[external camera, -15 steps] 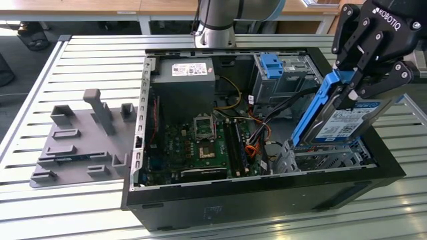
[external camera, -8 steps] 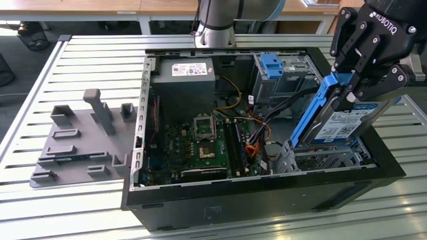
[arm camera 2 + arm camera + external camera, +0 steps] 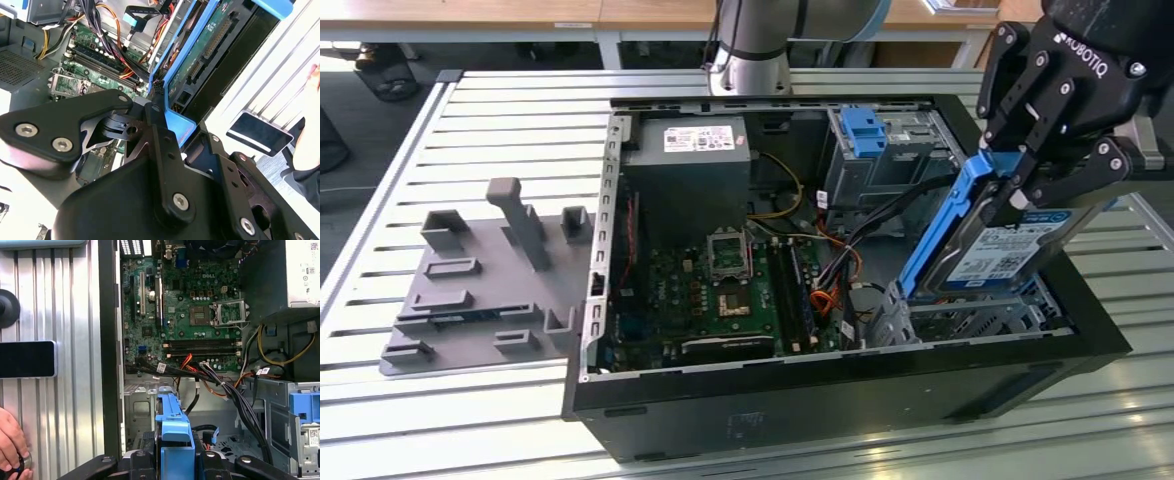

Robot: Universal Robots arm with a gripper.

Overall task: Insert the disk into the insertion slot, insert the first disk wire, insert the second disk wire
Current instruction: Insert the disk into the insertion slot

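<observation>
One tilted disk point(image 3: 994, 252) in one claw's point(image 3: 1018, 183) tight grip, over one insertion slot point(image 3: 977, 322) in one open computer case point(image 3: 854, 388).

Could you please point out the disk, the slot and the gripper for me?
disk point(image 3: 991, 256): exterior view, on its white label.
slot point(image 3: 977, 322): exterior view, on its perforated metal wall.
gripper point(image 3: 1034, 195): exterior view, midway between the fingertips holding the disk.
</observation>
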